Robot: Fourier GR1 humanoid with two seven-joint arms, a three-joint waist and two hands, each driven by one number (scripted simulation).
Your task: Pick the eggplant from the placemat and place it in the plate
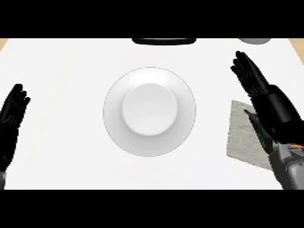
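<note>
The plate (pixel 180 133) at centre holds nothing; placement is pending. The eggplant is not visible, possibly hidden beneath the open right hand (pixel 252 75) above the right-side placemat (pixel 243 138). Left hand (pixel 13 107) rests open

Both hands, the left hand (pixel 9 111) and the right hand (pixel 263 91), are showing glossy black, slim-fingered, on grey forearms; a small orange mark is showing at the right wrist.
</note>
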